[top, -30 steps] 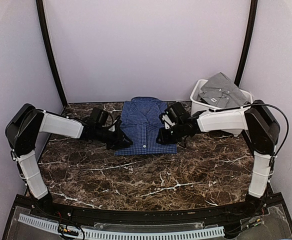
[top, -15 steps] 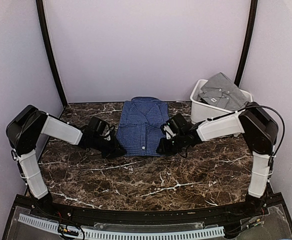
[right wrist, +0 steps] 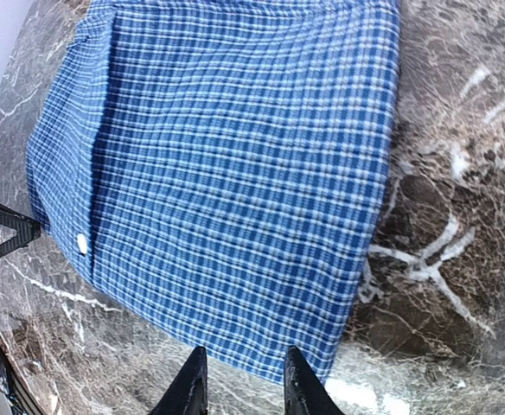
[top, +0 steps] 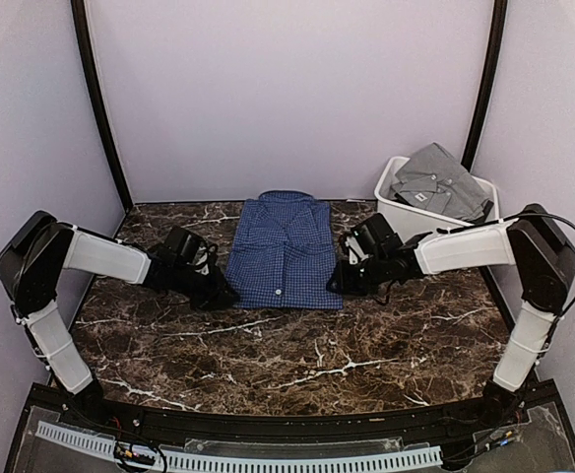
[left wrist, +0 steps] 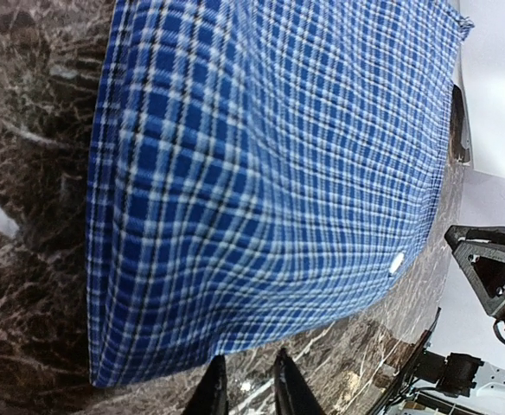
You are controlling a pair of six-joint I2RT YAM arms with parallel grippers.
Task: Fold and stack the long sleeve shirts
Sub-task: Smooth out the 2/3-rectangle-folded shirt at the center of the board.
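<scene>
**Fold-and-stack station: first shirt being folded, second waiting**

- Marble table [top: 297, 345]: 1. Carries everything listed below.
- Arms: 2, one on each side of the navy shirt, both low over the tabletop.
- White bin [top: 389, 209]: 1, at the far right corner.
- Long sleeve shirts: 2.
  - Navy check shirt [top: 283, 251]: lies flat at the middle of the table's far half as a tidy rectangle, collar away from the arms. Its folding is still under way.
  - Grey shirt [top: 435, 177]: heaped loosely in the bin, not yet folded.
- Claws: 2.
  - Left gripper [top: 219, 294]: just beside the navy shirt's near-left corner, fingers a narrow gap apart, nothing between them.
  - Right gripper [top: 339, 284]: just beside the near-right corner, fingers apart, empty.
- White button [left wrist: 397, 263]: 1 showing near the shirt's near edge.

Step in hand, as judged: folding the navy shirt. The next move likely calls for both arms to grip the navy shirt's near corners.
</scene>
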